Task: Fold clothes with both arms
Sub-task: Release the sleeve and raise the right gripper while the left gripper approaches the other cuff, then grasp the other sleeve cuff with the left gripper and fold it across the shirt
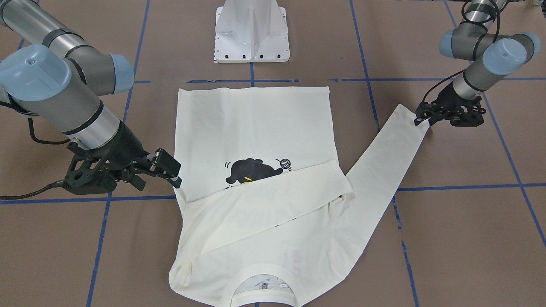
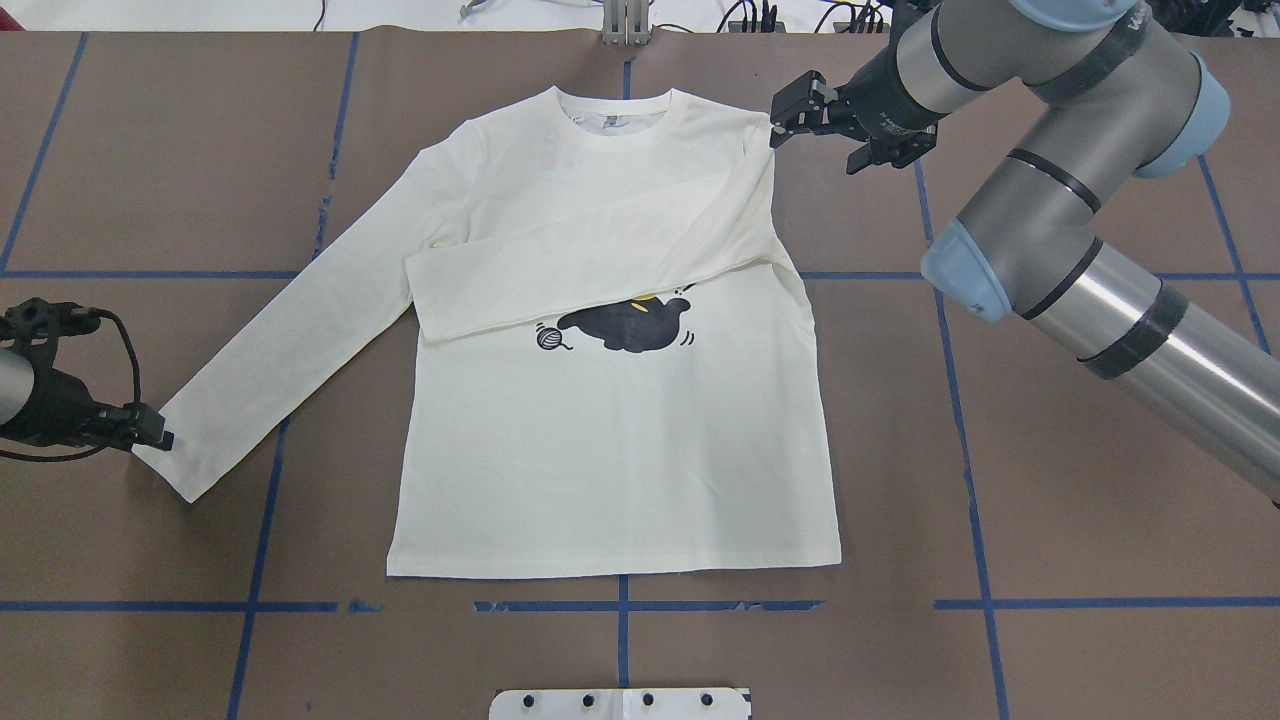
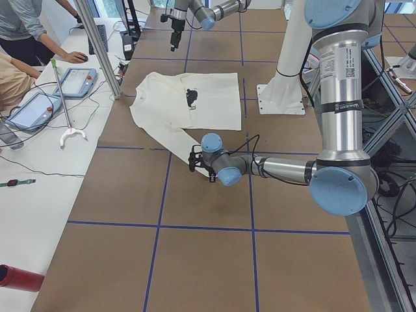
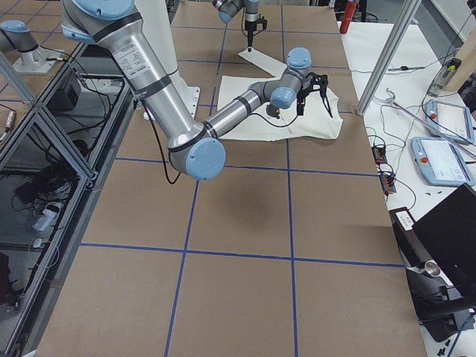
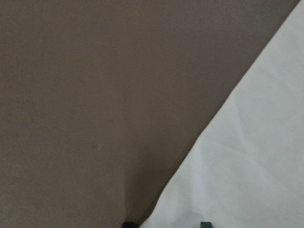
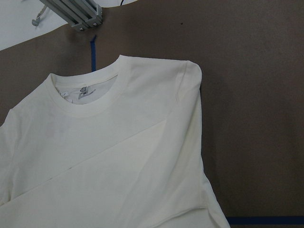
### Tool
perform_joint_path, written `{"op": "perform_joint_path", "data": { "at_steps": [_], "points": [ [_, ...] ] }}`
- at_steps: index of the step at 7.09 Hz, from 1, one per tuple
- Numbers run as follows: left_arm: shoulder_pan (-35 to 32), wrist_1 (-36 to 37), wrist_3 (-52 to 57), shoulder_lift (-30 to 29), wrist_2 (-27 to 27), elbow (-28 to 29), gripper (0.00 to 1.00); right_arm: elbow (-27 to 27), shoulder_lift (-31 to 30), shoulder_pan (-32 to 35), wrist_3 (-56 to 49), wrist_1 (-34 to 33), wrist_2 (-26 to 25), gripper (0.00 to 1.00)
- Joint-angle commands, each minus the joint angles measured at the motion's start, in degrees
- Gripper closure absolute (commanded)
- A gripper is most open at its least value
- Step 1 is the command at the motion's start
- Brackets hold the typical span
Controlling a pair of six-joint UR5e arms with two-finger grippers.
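The cream long-sleeved shirt (image 2: 620,450) lies flat, front up, neck away from the robot. Its black cat print (image 2: 630,325) shows partly; the red lettering is hidden. One sleeve (image 2: 590,270) is folded across the chest. The other sleeve (image 2: 290,340) stretches out toward my left gripper (image 2: 150,440), which is low at the cuff. In the left wrist view two fingertips (image 5: 205,224) stand a little apart with cloth (image 5: 247,166) between them. My right gripper (image 2: 815,145) is open and empty, just beside the shirt's shoulder; it also shows in the front-facing view (image 1: 158,184).
The white pedestal base (image 1: 251,38) stands behind the shirt's hem. Blue tape lines (image 2: 960,400) cross the brown table. A side table with tablets (image 3: 39,110) and people runs along the far side. An aluminium post (image 6: 71,14) stands past the neck.
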Motion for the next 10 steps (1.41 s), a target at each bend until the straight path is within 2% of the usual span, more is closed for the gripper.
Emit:
{"op": "perform_joint_path", "data": {
  "at_steps": [1, 2, 3, 5, 6, 8, 9, 10],
  "points": [
    [-0.25, 0.32, -0.21, 0.26, -1.72, -2.17, 1.00, 0.05, -0.01, -0.09, 0.10, 0.05, -0.28, 0.00],
    [-0.43, 0.15, -0.21, 0.35, -4.17, -2.27, 1.00, 0.04, -0.01, -0.18, 0.10, 0.05, -0.28, 0.00],
    [-0.52, 0.06, -0.30, 0.26, -4.28, -2.36, 1.00, 0.04, -0.01, -0.18, 0.01, 0.05, -0.28, 0.00],
    [-1.82, 0.58, -4.48, -0.78, -6.90, -9.00, 1.00, 2.83, -2.36, -0.01, -0.16, 0.13, 0.50, 0.00],
    [-4.36, 1.80, -9.56, -8.02, -8.14, -9.47, 1.00, 5.73, -5.52, 0.08, -0.16, 0.22, 0.77, 0.00],
    [-4.48, 19.82, -17.84, -29.51, -7.54, -8.08, 1.00, 9.70, -9.92, 0.17, -0.34, 0.48, 0.69, 0.00],
    [-4.21, 24.44, -19.79, -39.45, -5.01, -3.46, 1.00, 10.58, -11.07, 0.08, -0.34, 0.57, 0.34, 0.00],
    [-3.69, 23.71, -23.81, -46.60, -3.85, 3.20, 1.00, 10.68, -11.52, 0.17, -0.34, 0.66, 0.25, 0.00]
  ]
}}
